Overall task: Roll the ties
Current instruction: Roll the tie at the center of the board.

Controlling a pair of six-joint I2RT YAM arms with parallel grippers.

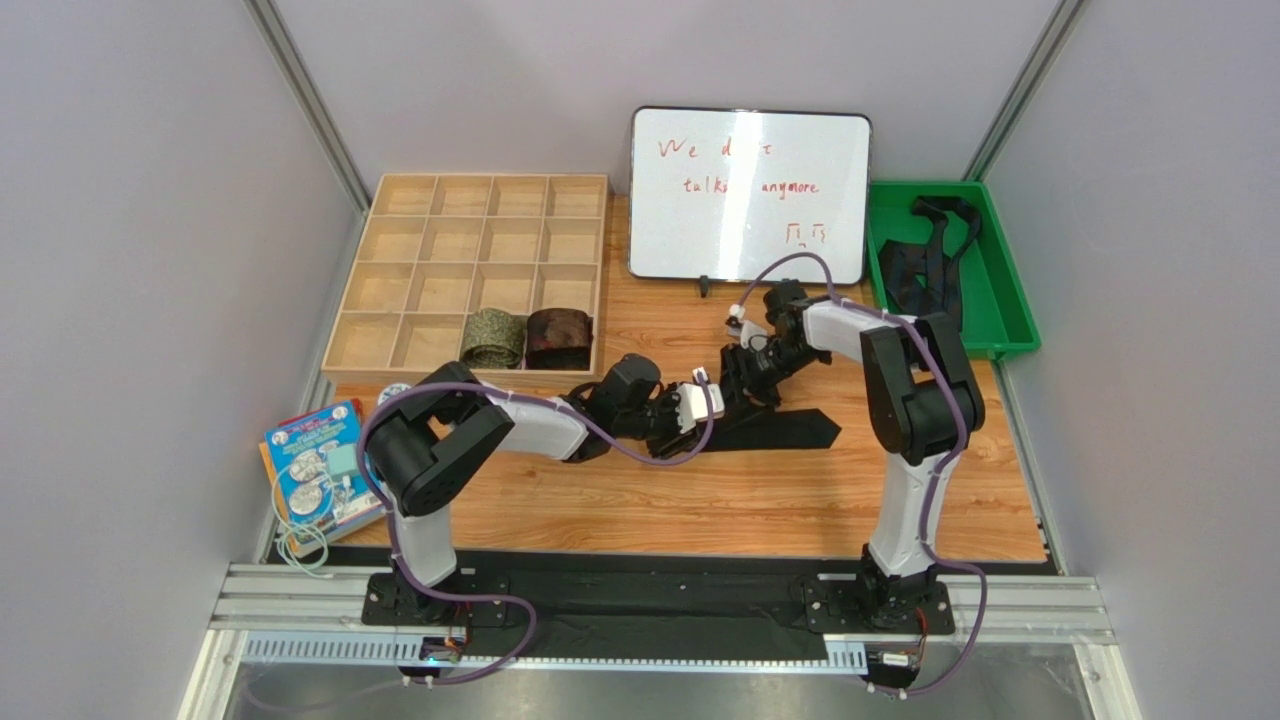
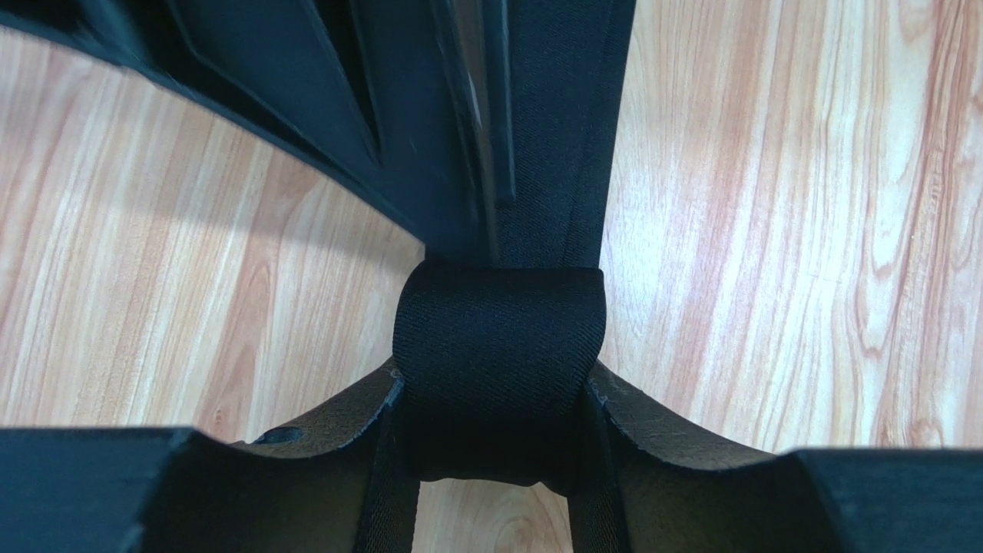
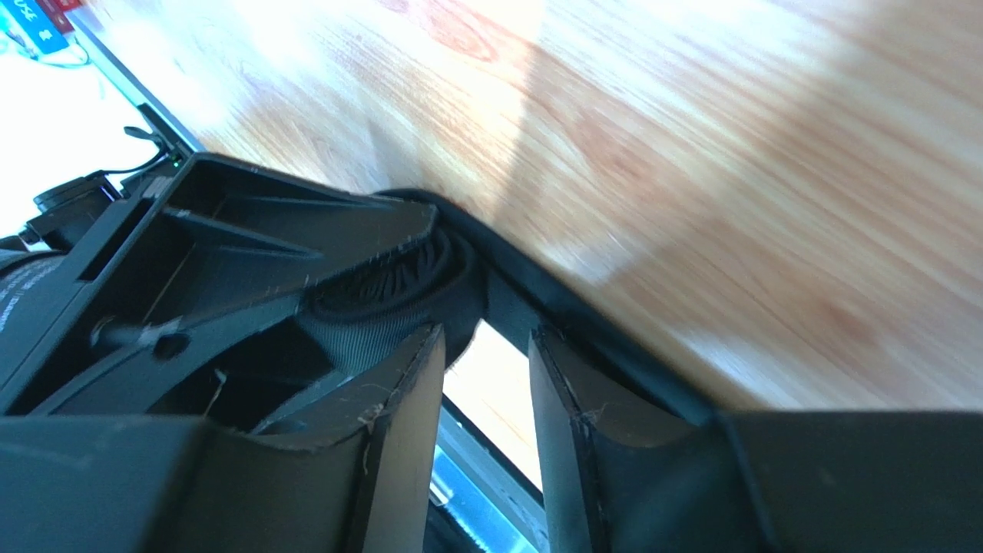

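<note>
A black tie [image 1: 781, 429] lies flat on the wooden table, its near end wound into a small coil [image 2: 498, 346]. My left gripper [image 2: 496, 383] is shut on this coil, one finger on each side, and the flat strip runs away from it. In the top view the left gripper [image 1: 715, 401] meets the right gripper [image 1: 745, 369] over the tie's left end. My right gripper [image 3: 485, 336] stands narrowly open with nothing between its fingers, right beside the coil [image 3: 387, 277]. An olive-green rolled tie [image 1: 493, 338] and a reddish-brown rolled tie [image 1: 559, 338] sit in the wooden organizer [image 1: 451, 248].
A green tray [image 1: 1010, 300] at the back right holds loose black ties [image 1: 917, 263]. A whiteboard [image 1: 747, 195] stands at the back centre. A colourful book [image 1: 319, 465] lies at the left front edge. Grey walls close in both sides.
</note>
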